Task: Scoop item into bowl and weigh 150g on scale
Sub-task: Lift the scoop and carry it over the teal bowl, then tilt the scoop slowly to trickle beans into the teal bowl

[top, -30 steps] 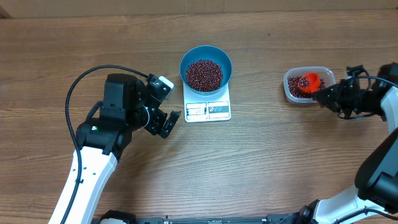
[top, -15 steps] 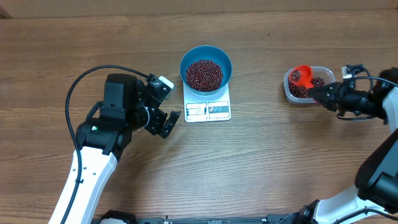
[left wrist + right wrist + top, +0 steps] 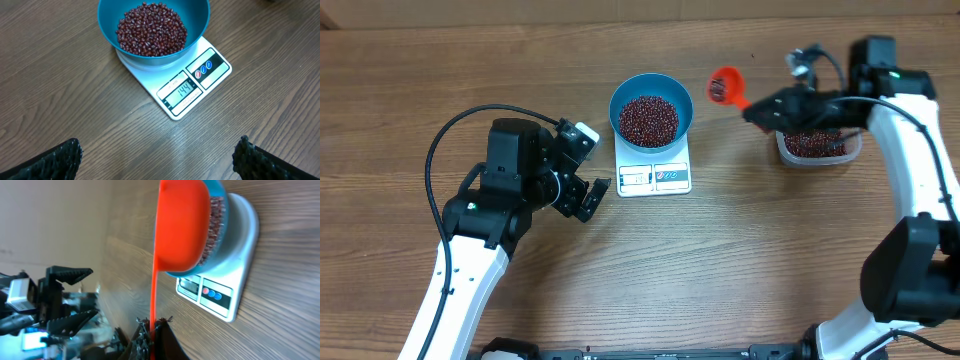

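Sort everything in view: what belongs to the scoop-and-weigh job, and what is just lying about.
In the job: beans; teal bowl; white scale; orange scoop, gripped by the right gripper; clear tub holding more beans.
Lying about: nothing loose on the table; only the left gripper, open and empty beside the scale.

An orange-red scoop (image 3: pixel 724 83) is held in the air at one o'clock from the middle of the wood-grain table (image 3: pixel 740 250), its handle pointing toward four o'clock. A clear tub (image 3: pixel 790 155) stands near it at two o'clock, apart from the scoop.
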### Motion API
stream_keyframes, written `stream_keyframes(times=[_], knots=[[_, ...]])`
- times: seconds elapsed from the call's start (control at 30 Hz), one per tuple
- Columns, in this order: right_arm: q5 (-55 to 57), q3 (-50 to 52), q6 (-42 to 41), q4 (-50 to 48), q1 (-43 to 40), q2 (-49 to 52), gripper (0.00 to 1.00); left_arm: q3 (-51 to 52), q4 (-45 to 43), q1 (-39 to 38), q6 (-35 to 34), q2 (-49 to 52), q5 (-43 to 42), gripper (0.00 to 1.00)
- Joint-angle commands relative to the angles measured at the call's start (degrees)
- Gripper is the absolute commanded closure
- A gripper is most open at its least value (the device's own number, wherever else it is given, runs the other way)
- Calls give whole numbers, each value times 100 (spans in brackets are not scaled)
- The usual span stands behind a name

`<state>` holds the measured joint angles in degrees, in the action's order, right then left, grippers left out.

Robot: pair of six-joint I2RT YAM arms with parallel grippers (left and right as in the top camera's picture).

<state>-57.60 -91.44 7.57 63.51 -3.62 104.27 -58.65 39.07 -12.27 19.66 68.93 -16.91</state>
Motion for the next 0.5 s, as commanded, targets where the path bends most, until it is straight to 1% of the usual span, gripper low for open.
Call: stream_keyframes(times=[0.0, 0.23, 0.47], knots=[[649, -299, -601, -168, 468, -238, 96, -87, -9, 26, -57, 39, 42, 1], [1665, -319, -1233, -686, 1274, -238, 96, -87, -9, 26, -57, 39, 42, 0], [2420, -319, -1276, -896, 1840, -238, 96, -85, -9, 24, -57, 42, 42, 0]])
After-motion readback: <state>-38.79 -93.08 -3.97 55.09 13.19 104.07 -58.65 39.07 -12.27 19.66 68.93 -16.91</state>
